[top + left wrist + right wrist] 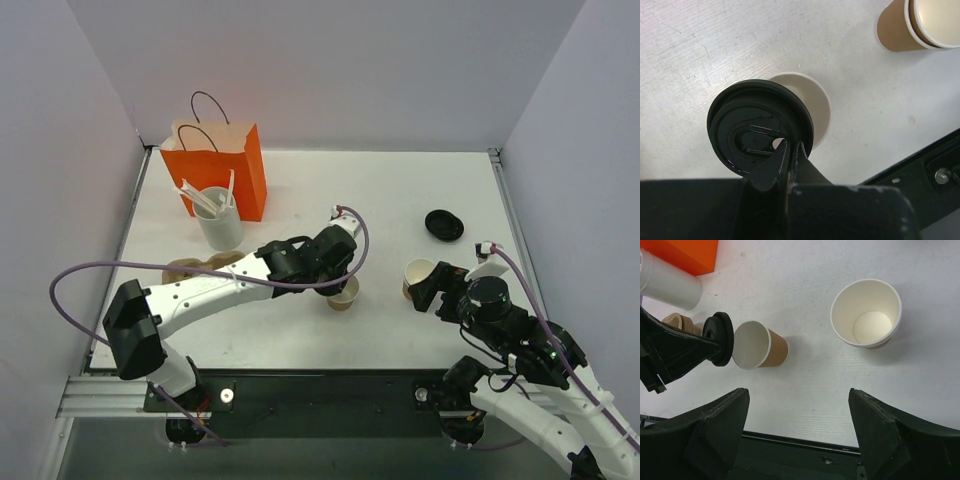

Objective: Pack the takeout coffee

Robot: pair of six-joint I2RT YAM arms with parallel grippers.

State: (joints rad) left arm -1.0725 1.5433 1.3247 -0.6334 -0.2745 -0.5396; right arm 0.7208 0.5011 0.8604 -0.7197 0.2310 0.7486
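Observation:
No cup with a lid on it is in view. A small tan paper cup (345, 295) stands open near the table's middle; it also shows in the left wrist view (819, 102) and the right wrist view (762, 345). My left gripper (336, 278) (790, 147) is shut on the edge of a black plastic lid (757, 125) (720, 338). It holds the lid tilted just above and beside that cup's mouth, and the lid is not seated. My right gripper (438, 288) (797, 410) is open and empty, close to a second lidless tan cup (419, 275) (866, 313) (917, 25).
An orange paper bag (215, 165) stands at the back left, with a white cup of stirrers (219, 220) in front of it. More tan cups (200, 266) lie by the left arm. A second black lid (444, 224) lies at the right.

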